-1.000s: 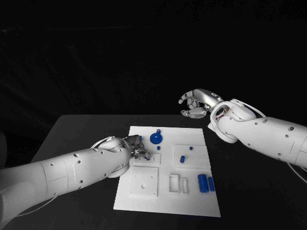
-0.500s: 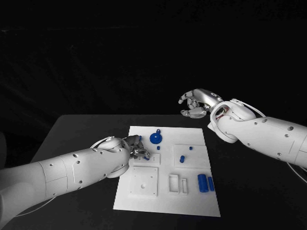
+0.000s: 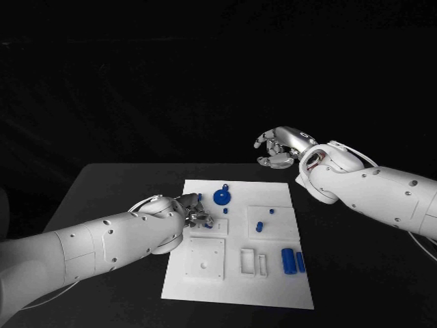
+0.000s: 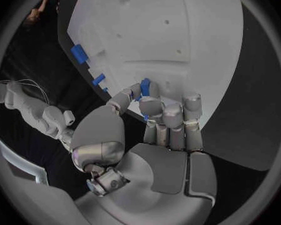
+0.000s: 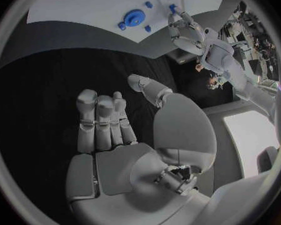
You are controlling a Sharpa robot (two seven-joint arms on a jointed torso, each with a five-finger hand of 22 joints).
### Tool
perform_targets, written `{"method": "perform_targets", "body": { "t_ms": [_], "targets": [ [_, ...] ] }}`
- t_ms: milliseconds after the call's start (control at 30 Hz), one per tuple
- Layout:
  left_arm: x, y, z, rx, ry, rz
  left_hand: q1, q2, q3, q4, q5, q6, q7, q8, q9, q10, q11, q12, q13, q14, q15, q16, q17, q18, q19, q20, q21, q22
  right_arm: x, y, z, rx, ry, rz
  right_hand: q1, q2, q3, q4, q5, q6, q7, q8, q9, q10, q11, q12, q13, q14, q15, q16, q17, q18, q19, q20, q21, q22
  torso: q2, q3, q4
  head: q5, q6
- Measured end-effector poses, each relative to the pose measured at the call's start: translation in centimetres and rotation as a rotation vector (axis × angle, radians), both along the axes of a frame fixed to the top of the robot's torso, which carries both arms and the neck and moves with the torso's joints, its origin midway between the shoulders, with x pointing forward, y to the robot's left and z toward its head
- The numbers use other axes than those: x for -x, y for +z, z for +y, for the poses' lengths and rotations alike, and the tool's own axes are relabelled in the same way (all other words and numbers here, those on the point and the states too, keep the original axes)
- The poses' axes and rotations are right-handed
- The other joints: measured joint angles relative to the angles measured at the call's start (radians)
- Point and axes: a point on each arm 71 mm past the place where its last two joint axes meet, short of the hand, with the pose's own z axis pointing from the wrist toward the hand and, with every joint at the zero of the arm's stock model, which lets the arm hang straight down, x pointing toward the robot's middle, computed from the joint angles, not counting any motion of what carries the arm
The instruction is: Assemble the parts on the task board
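Now, what you have in front of you:

Left hand: your left hand sits low over the task board near its left edge, fingers curled together. In the left wrist view you see a small blue part pinched between the thumb and the fingertips.

Held part: its long axis stands roughly on end to the board, one end toward the white surface; you cannot tell whether it touches.

Right hand: your right hand hangs above the table beyond the board's far edge, well apart from every part. Its fingers are loosely apart and hold nothing.

Blue gear: a round gear lies flat near the far edge, a small peg just beyond it.

Short peg: one stands upright in the raised square at mid-board.

Blue blocks: two lie side by side by the right edge, long axes running near to far.
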Motion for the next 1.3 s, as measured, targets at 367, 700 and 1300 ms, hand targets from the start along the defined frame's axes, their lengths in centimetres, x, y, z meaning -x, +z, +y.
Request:
{"method": "perform_targets", "body": {
  "t_ms": [367, 700, 1300],
  "targets": [
    [0.0, 0.0, -0.1, -0.003, 0.001, 0.002, 0.013, -0.013, -0.005, -0.005, 0.0, 0.001, 0.001, 0.002, 0.013, 0.0, 0.0, 0.01, -0.003, 0.0, 0.0, 0.0, 0.001, 0.0, 0.004, -0.004, 0.0, 0.0, 0.0, 0.0, -0.1, 0.0, -0.001, 0.001, 0.0, 0.0, 0.0, 0.0, 0.004, 0.0, 0.0, 0.0, 0.0, 0.0, 0.0, 0.0, 0.0, 0.0, 0.0, 0.0, 0.0, 0.0, 0.0, 0.0, 0.0, 0.0, 0.0, 0.0011, -0.0006, 0.002, -0.001],
    [0.0, -0.1, -0.3, -0.003, 0.0, 0.007, 0.021, -0.021, 0.008, 0.008, -0.148, 0.016, 0.002, 0.152, 0.007, 0.008, -0.008, 0.018, -0.011, 0.013, -0.007, 0.0, 0.001, -0.002, 0.004, -0.004, 0.0, 0.0, 0.0, 0.0, -0.1, 0.001, -0.001, 0.001, 0.0, 0.0, 0.0, 0.0, 0.004, 0.001, -0.001, 0.0, 0.0, 0.0, 0.0, 0.0, -0.001, 0.0, 0.0, 0.0, 0.0, 0.0, 0.0, 0.0, 0.0, 0.0, 0.0, 0.0012, -0.0006, 0.002, -0.002],
    [0.1, -0.2, -1.0, 0.003, -0.021, 0.027, 0.044, 0.002, 0.016, 0.048, -0.316, 0.121, -0.054, 0.207, -0.007, 0.013, -0.025, 0.03, -0.015, 0.059, -0.045, 0.0, 0.006, 0.001, 0.004, -0.004, 0.0, 0.0, 0.0, 0.0, -0.1, 0.001, -0.001, 0.002, -0.004, -0.004, 0.0, 0.0, 0.009, 0.002, -0.002, 0.0, 0.0, 0.002, -0.002, 0.0, -0.002, 0.0, 0.0, 0.0, 0.0, 0.0, 0.0, 0.0, -0.004, 0.0, 0.0, 0.0004, 0.0001, 0.001, -0.005]
  ]
}}
